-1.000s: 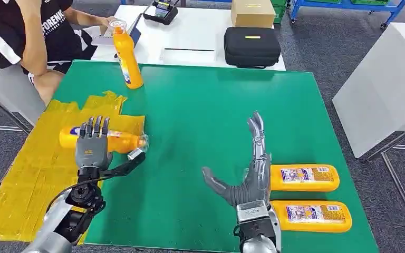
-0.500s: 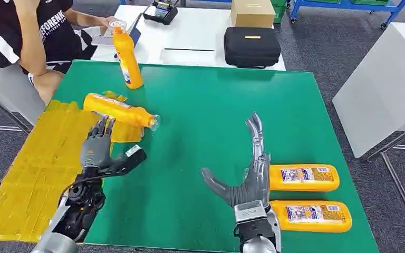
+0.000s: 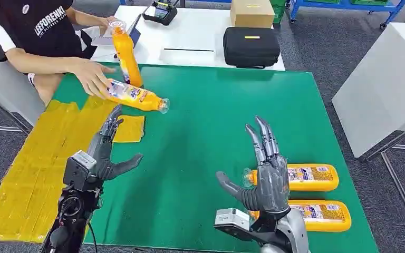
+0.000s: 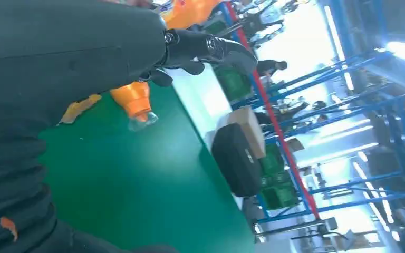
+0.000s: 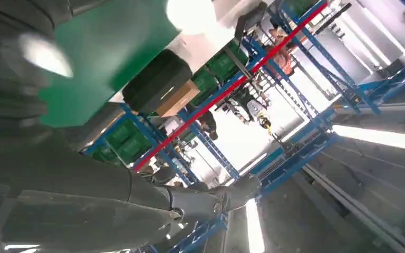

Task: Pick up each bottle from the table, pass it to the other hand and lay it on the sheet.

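A person's hand (image 3: pixel 92 76) holds an orange bottle (image 3: pixel 137 97) tilted just above the far corner of the yellow sheet (image 3: pixel 31 174); its clear cap (image 4: pixel 142 121) is seen in the left wrist view. My left hand (image 3: pixel 105 153) is open, fingers spread, nearer than that bottle and apart from it. A second orange bottle (image 3: pixel 126 55) stands upright at the table's far left edge. Two more orange bottles (image 3: pixel 311 177) (image 3: pixel 319 216) lie side by side at the near right. My right hand (image 3: pixel 266 176) is raised and open, just left of them, holding nothing.
The green table (image 3: pixel 216 105) carries the sheet on its left side. Beyond it a white table holds a black case (image 3: pixel 251 46), a cardboard box (image 3: pixel 252 12) and a small device. The person sits at the far left corner. A white cabinet (image 3: pixel 385 79) stands to the right.
My left hand rose from beside the bottle on the sheet and moved away. The person's hand reached in and took that bottle. My right hand turned, fingers up.
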`<state>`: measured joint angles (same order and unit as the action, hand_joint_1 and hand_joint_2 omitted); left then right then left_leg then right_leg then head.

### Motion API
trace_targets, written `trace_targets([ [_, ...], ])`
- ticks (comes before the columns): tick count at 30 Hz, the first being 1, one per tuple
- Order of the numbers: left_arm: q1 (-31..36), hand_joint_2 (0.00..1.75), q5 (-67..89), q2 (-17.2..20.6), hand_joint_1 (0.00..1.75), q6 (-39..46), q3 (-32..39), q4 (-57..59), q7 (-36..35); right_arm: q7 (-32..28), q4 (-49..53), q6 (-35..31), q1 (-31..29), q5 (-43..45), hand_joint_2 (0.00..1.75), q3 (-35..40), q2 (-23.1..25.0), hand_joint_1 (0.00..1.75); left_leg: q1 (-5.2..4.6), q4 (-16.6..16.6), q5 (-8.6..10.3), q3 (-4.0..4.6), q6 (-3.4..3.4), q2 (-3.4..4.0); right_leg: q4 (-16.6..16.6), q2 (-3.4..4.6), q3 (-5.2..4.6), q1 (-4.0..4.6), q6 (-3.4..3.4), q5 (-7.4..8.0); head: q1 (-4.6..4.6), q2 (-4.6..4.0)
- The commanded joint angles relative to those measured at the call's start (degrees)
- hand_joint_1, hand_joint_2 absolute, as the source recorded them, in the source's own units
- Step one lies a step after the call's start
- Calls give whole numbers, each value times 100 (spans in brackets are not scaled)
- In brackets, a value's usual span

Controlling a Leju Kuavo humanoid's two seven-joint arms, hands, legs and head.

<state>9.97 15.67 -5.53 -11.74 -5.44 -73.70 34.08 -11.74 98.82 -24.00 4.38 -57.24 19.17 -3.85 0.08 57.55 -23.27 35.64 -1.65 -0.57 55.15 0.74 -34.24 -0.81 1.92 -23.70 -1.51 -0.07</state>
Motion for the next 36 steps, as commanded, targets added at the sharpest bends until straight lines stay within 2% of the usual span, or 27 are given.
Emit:
trace_targets([
  [1,12,175,-9,102,0,-28,-77,-154,-9,14,66,61,-5,-11,175,-183,-67,0,0,-2,-14,-29,11,2,1,-9,28,2,-11,-15,0,0],
  [8,12,175,-9,102,0,-28,-77,-154,-9,14,66,61,-5,-11,175,-183,-67,0,2,-1,-12,-26,8,3,-1,-6,27,3,-9,-13,0,0],
  [10,-11,175,-328,91,0,-331,-48,-145,135,334,30,599,-75,-607,175,-242,-487,0,0,-3,-13,-31,9,3,0,-6,30,1,-10,-15,0,0],
  [12,-2,175,-369,88,0,-377,-46,-94,130,335,-113,1168,-186,-690,175,-421,-978,0,-1,0,-14,-32,8,2,0,-8,33,1,-9,-15,-2,0],
  [14,30,175,-427,88,0,-435,-37,-54,101,234,-183,1545,-208,-739,175,-643,-1256,0,-2,-2,-4,-15,2,-3,-4,-9,20,-1,-3,-5,-2,0],
  [18,-84,175,-577,144,0,-558,-45,-118,102,-53,-650,2343,-363,-353,175,-1094,-1920,0,-6,-1,-8,-25,1,-2,-5,-8,32,-4,-2,-7,0,0],
  [21,-70,175,-680,138,0,-696,-94,-102,118,-190,-1023,2871,-354,-179,175,-1511,-2121,0,-11,-4,-13,-35,3,1,-7,-6,43,-9,-4,-10,-2,0],
  [24,-89,175,-736,112,0,-724,-120,-154,78,-374,-1319,2866,-350,-100,175,-1738,-2206,0,-17,-3,-9,-33,2,-13,-7,-20,43,-13,-4,-11,-2,0],
  [28,-352,175,-774,101,0,-746,-107,-418,47,-400,-1383,2622,-163,-206,175,-1899,-2048,0,-15,-4,-14,-35,3,-4,-8,-8,42,-12,-6,-10,-2,0],
  [36,-330,175,-778,72,0,-751,29,-479,-3,-229,-1727,2219,-479,-617,175,-1869,-1739,0,-11,-6,-17,-39,1,9,-10,0,41,-7,-7,-7,-2,0],
])
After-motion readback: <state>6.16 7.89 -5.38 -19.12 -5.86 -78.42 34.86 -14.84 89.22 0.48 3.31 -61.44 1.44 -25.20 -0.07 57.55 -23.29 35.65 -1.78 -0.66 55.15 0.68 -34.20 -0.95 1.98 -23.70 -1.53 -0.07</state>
